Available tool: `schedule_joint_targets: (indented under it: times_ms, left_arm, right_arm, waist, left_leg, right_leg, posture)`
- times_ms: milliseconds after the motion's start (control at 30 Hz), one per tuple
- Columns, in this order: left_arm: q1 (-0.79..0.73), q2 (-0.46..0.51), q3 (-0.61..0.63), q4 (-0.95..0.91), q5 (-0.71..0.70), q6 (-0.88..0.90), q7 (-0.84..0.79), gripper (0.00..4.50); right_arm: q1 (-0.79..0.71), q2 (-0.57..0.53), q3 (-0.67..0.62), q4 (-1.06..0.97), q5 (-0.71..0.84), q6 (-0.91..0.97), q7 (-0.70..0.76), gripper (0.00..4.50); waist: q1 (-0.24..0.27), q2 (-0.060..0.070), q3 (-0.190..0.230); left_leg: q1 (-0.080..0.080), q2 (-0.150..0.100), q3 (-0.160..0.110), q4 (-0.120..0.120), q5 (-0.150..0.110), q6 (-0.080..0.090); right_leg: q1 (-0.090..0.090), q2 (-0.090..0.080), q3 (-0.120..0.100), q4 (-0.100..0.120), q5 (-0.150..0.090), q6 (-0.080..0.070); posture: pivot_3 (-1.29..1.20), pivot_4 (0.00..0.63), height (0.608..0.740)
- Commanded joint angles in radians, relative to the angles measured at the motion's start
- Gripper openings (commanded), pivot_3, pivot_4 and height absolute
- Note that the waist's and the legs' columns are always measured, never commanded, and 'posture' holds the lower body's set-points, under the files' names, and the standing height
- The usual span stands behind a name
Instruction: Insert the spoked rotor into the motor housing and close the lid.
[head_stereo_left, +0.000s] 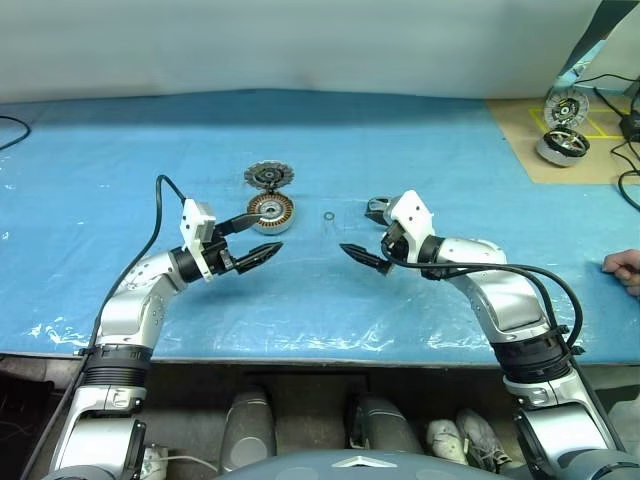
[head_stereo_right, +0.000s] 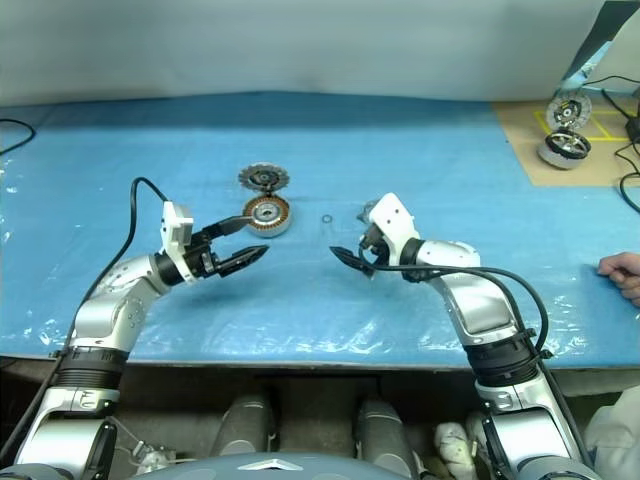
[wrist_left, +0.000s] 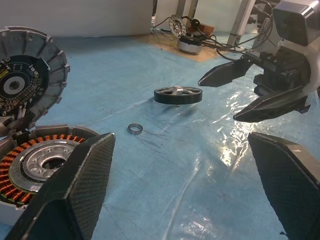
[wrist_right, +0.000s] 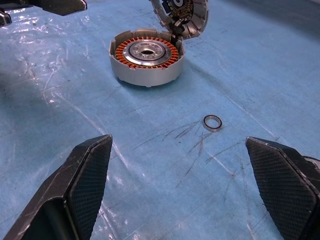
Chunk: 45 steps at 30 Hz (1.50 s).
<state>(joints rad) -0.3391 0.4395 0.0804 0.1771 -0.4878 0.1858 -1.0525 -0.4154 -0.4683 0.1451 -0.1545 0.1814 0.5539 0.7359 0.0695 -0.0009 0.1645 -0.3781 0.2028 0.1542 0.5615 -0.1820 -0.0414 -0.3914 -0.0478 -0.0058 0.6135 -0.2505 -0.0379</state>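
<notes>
While both pincers hover with fingers spread wide, holding nothing:
housing (wrist_right: 146, 57): open, copper windings inside
lid (head_stereo_left: 268, 176): tilted at its far rim
rotor (wrist_left: 177, 94): outside, on the blue sheet

housing (wrist_right: 146, 62) open, rotor (wrist_left: 178, 94) apart

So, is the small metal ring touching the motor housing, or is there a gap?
Apart. The right wrist view shows the small metal ring lying alone on the blue sheet, with a clear stretch of sheet between it and the motor housing.
</notes>
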Motion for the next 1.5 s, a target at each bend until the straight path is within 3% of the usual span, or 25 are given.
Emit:
schedule_joint_targets:
  times_ms: [33,1133,1333,1500]
  left_arm:
    - [-0.017,0.015,0.035,0.015,0.005,-0.039,0.007,4.46]
    - [0.011,0.006,0.074,0.038,0.031,-0.120,0.061,4.46]
    - [0.037,0.015,0.109,0.035,0.027,-0.122,0.090,4.46]
    - [0.096,0.021,0.143,0.018,0.024,-0.128,0.112,4.46]
  right_arm:
    - [-0.022,-0.001,0.008,-0.013,-0.002,-0.021,0.002,4.50]
    - [-0.107,0.029,0.049,0.079,-0.031,-0.058,0.017,4.50]
    - [-0.237,0.087,0.138,0.231,-0.091,-0.158,0.053,4.50]
    - [-0.438,0.213,0.240,0.531,-0.182,-0.330,0.095,4.50]
  waist:
    - [0.000,0.000,0.000]
    - [0.000,0.000,0.000]
    - [-0.007,0.000,0.000]
    - [-0.023,0.000,0.000]
  left_leg:
    - [0.000,0.000,0.000,0.000,0.000,0.000]
    - [0.000,0.001,0.000,0.002,0.000,0.000]
    - [0.000,0.001,0.000,0.003,0.000,0.000]
    - [-0.003,0.002,0.000,0.004,0.000,0.000]
  right_leg:
    - [0.000,0.000,0.000,0.000,0.000,0.000]
    - [-0.001,0.000,-0.001,0.004,0.000,0.000]
    - [-0.002,0.000,-0.001,0.006,0.000,-0.001]
    - [-0.005,0.000,-0.001,0.010,-0.002,-0.003]
  posture:
    - [0.00,0.150,0.740]
    - [0.00,0.150,0.740]
    - [0.00,0.150,0.740]
    - [0.00,0.150,0.740]
